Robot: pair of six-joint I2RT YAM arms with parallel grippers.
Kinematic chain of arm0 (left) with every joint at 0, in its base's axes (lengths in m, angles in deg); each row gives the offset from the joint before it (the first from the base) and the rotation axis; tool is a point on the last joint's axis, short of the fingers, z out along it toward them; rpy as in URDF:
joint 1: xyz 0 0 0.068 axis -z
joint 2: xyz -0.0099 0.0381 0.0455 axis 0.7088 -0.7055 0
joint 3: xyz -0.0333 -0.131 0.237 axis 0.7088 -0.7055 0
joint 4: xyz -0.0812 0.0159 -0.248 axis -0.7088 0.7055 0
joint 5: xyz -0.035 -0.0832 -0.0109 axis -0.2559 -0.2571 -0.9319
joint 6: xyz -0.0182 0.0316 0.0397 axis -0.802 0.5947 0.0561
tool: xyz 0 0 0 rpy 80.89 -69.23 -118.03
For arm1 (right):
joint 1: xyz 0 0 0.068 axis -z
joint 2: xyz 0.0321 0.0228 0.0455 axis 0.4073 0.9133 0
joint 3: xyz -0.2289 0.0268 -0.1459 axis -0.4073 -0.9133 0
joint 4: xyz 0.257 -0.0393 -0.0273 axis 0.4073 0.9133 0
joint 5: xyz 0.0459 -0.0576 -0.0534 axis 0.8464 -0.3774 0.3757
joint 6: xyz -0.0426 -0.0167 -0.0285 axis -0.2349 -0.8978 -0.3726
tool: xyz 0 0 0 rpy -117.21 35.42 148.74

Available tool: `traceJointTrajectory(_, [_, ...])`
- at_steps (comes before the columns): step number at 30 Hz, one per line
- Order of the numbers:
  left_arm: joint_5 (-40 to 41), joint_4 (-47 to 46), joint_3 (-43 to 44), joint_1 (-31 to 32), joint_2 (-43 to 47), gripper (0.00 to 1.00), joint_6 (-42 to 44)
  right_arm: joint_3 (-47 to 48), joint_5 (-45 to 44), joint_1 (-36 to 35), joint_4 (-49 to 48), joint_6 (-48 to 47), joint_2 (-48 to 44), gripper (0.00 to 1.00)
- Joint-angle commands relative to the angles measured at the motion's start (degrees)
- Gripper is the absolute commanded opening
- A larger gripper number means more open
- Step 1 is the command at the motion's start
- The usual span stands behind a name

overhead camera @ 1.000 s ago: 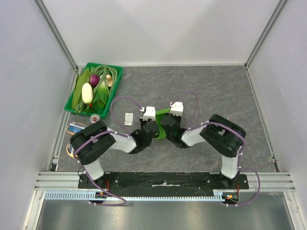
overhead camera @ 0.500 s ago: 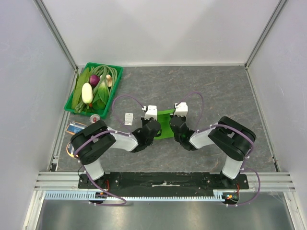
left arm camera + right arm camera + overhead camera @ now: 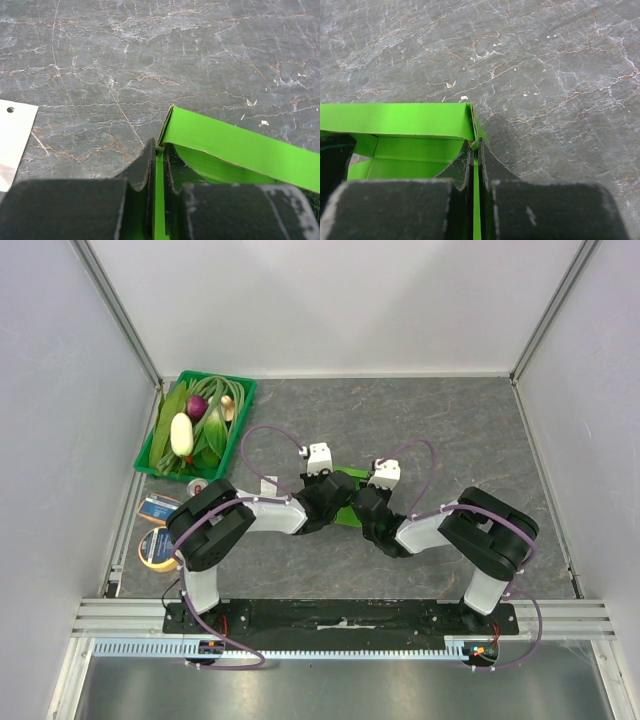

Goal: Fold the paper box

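Observation:
The paper box [image 3: 350, 480] is a lime-green card shape with raised walls, sitting on the table between my two wrists. In the left wrist view my left gripper [image 3: 159, 146] is shut on one upright wall of the paper box [image 3: 235, 145] at a corner. In the right wrist view my right gripper [image 3: 475, 150] is shut on a wall at the opposite corner of the paper box [image 3: 405, 122], whose inside floor shows to the left. From above, my left gripper [image 3: 336, 500] and right gripper [image 3: 362, 504] stand close together over the box and hide most of it.
A green crate [image 3: 240, 390] with vegetables stands at the back left. A round tin, a rectangular tin and a small red-and-white object [image 3: 197, 485] lie near the left wall. A white card [image 3: 15, 135] lies left of the left gripper. Grey walls surround the table.
Both wrists have shifted a little right, the left one also farther from the bases. The left forearm has swung up towards the box. Both grips stayed shut.

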Motion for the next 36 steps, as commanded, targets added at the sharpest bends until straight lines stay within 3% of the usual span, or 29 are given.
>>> traceJointTrajectory(1, [4.1, 14.4, 1.6, -0.2, -4.6, 0.02, -9.0, 1.4, -3.5, -0.5, 7.7, 6.5, -0.2, 0.00])
traceJointTrajectory(5, [4.4, 19.4, 3.4, -0.2, -5.9, 0.02, -12.7, 2.4, -3.4, -0.8, 8.4, 7.7, 1.5, 0.00])
traceJointTrajectory(10, [1.9, 16.2, 1.2, -0.2, -3.6, 0.02, -10.4, 4.1, -3.8, -0.8, 9.3, 4.9, 2.6, 0.00])
traceJointTrajectory(16, [-3.4, 7.5, -4.6, -0.2, 1.6, 0.27, -5.4, 5.5, -2.7, 0.4, 11.4, 2.8, 3.2, 0.00])
traceJointTrajectory(20, [-5.6, 6.7, -7.0, -0.2, 5.7, 0.38, -4.8, 5.0, -1.9, 0.5, 10.3, 1.1, 3.2, 0.20])
traceJointTrajectory(25, [-10.1, 5.0, -15.5, -0.3, 16.6, 0.51, -4.5, 3.7, -0.1, 0.5, 10.8, -1.0, 0.5, 0.33])
traceJointTrajectory(29, [-16.1, 5.1, -23.6, -0.4, 30.0, 0.58, -4.2, 2.0, 2.8, 0.4, 16.2, -2.2, -5.0, 0.69])
traceJointTrajectory(32, [-21.7, 6.2, -28.4, -1.1, 41.5, 0.60, -2.8, 1.0, 7.0, 0.6, 22.3, -4.6, -10.8, 0.87])
traceJointTrajectory(36, [-30.4, 10.6, -29.0, -5.1, 49.0, 0.61, 0.6, -0.6, 11.8, 2.0, 30.6, -7.6, -20.4, 0.94])
